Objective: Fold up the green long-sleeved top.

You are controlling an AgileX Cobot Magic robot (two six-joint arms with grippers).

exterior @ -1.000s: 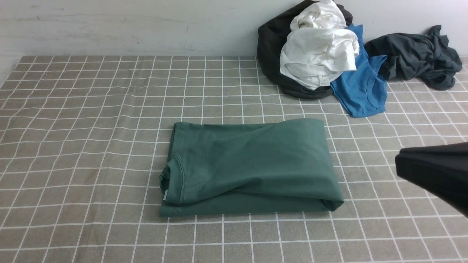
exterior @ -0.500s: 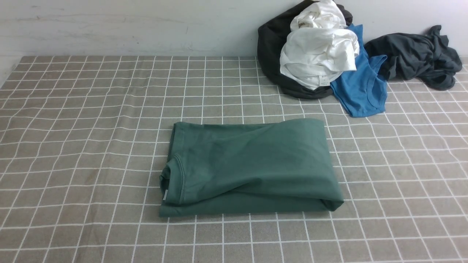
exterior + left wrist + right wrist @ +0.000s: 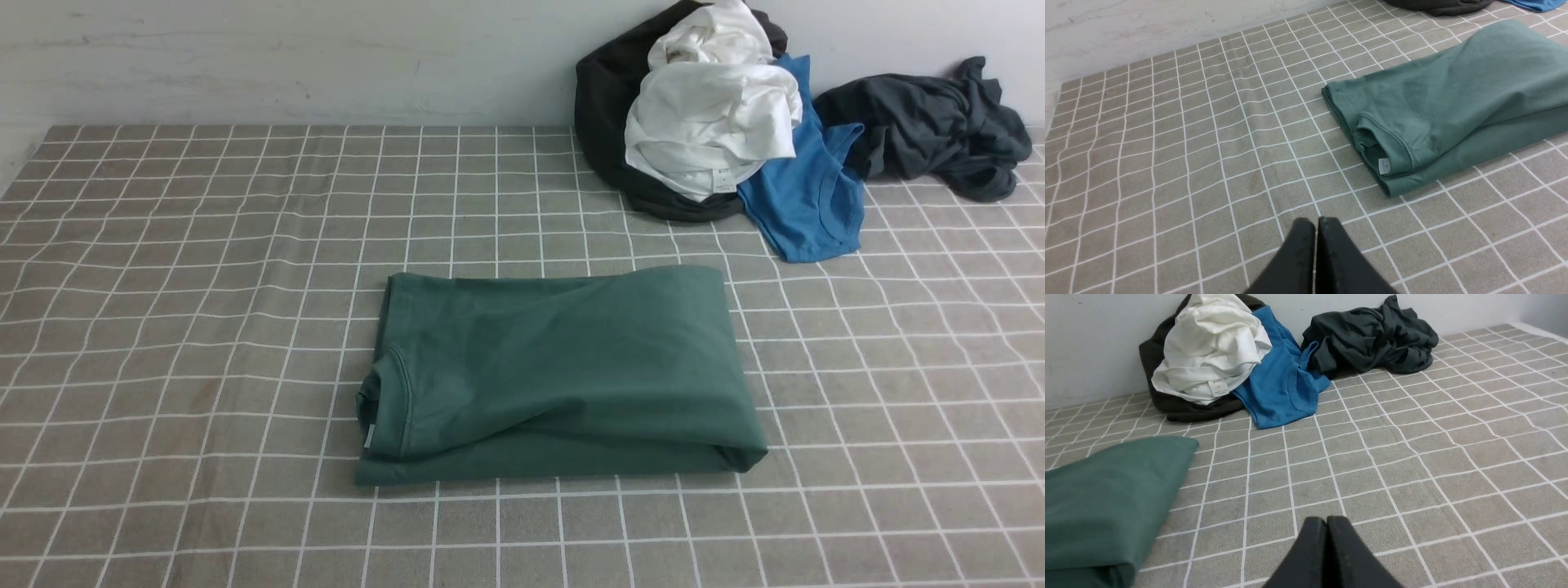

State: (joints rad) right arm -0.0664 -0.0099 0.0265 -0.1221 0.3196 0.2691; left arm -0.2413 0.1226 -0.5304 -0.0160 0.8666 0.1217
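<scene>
- No container shows; everything lies straight on the tabletop (image 3: 163,327) with its grey-brown, white-gridded cloth.
- The dark forest-green cotton long-sleeved top (image 3: 563,367) sits mid-tabletop, folded into a thick rectangle, its round ribbed collar (image 3: 384,400) at my left end and a rounded fold at my right.
- A small grey neck label (image 3: 1384,165) peeks from the collar; its print is too small to read.
- Far right, against the wall, lie a crumpled white garment (image 3: 710,122) on a black one (image 3: 604,106), a bright blue garment (image 3: 808,196) and a charcoal-grey garment (image 3: 931,122).
- The white garment's tag (image 3: 1217,388) reads "SIZE"; the rest is illegible.
- My left gripper (image 3: 1316,222) and right gripper (image 3: 1327,520) hang above bare cloth, jaws pressed together, holding nothing.
</scene>
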